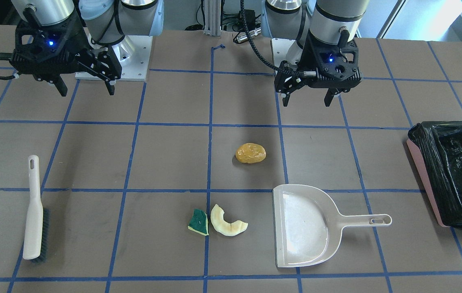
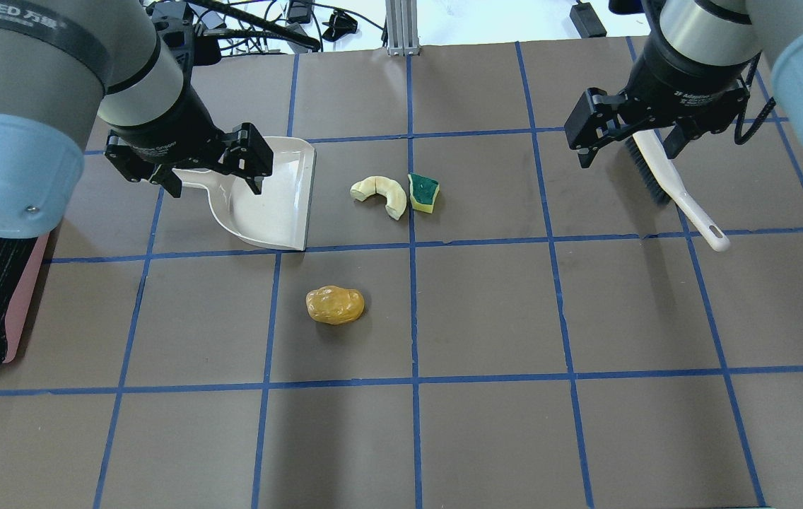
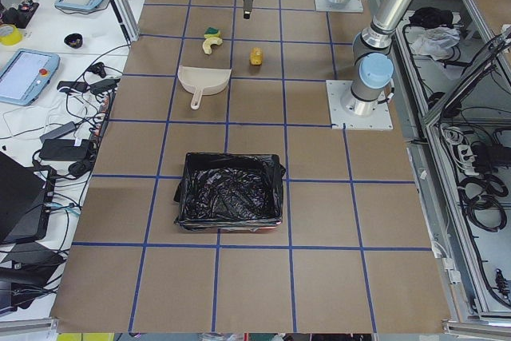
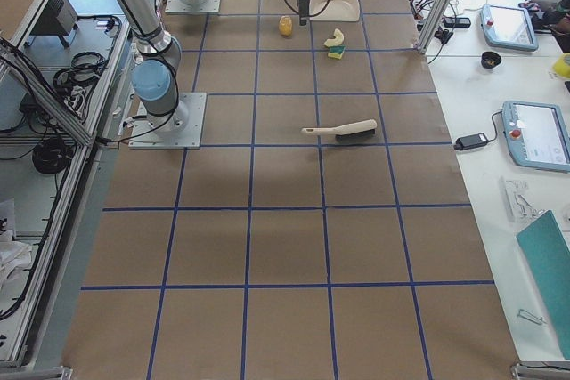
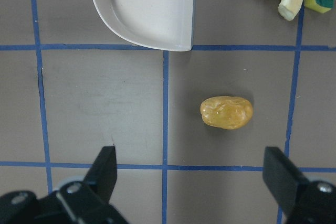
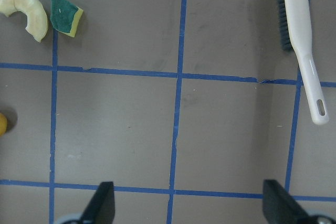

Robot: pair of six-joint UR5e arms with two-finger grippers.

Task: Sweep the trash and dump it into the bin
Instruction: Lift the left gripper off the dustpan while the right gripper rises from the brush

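The orange-yellow potato-like piece point(image 1: 250, 153) lies mid-table, and shows in the left wrist view point(image 5: 226, 112). The cream crescent slice point(image 1: 227, 221) and the green-and-yellow sponge wedge point(image 1: 198, 222) lie side by side, touching or nearly so, beside the dustpan's mouth. The pink bin point(image 1: 430, 162) with its black bag stands at the table's end on my left side. My left gripper point(image 1: 307, 97) hangs open and empty above the table, near the potato piece. My right gripper point(image 1: 86, 90) hangs open and empty over bare table.
A beige dustpan point(image 1: 302, 226) lies flat, mouth toward the scraps, handle toward the bin. A beige brush point(image 1: 33, 207) with dark bristles lies on my right side. Blue tape lines grid the brown table.
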